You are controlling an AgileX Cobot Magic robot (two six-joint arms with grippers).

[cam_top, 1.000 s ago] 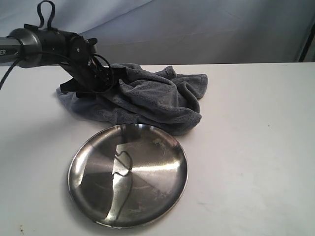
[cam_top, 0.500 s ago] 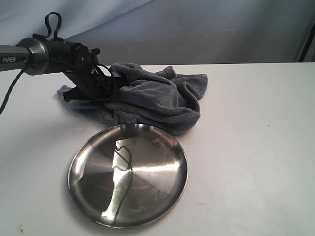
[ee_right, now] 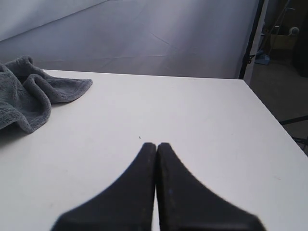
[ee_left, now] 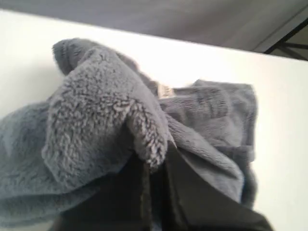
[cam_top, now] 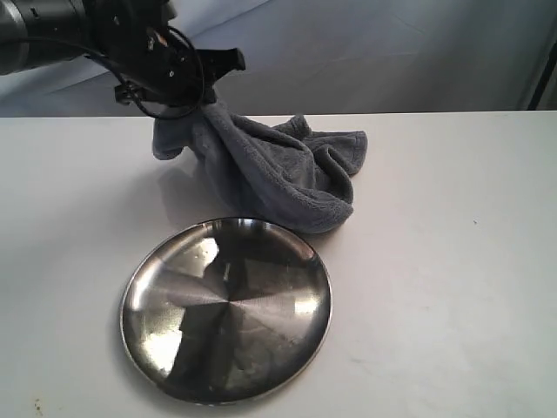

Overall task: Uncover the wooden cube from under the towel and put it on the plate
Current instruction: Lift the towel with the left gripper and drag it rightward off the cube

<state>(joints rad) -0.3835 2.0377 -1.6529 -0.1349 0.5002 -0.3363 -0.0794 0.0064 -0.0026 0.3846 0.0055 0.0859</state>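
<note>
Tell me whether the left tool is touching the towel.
Touching. The left wrist view shows the towel pinched between the closed fingers of the left tool. In the exterior view one end of the cloth hangs from that tool, off the table.

The tabletop (cam_top: 452, 261) lies open toward its right edge. The towel (cam_top: 278, 174), hanging from the left tool (cam_top: 198, 91), blocks the middle of the far edge. The plate (cam_top: 226, 309) fills the near-left part. The folds may hide something.

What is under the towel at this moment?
The left gripper holds one end of the towel raised, and only bare table shows beneath that part. The rest lies bunched on the table and covers whatever is below it. No wooden cube is visible in any view.
</note>
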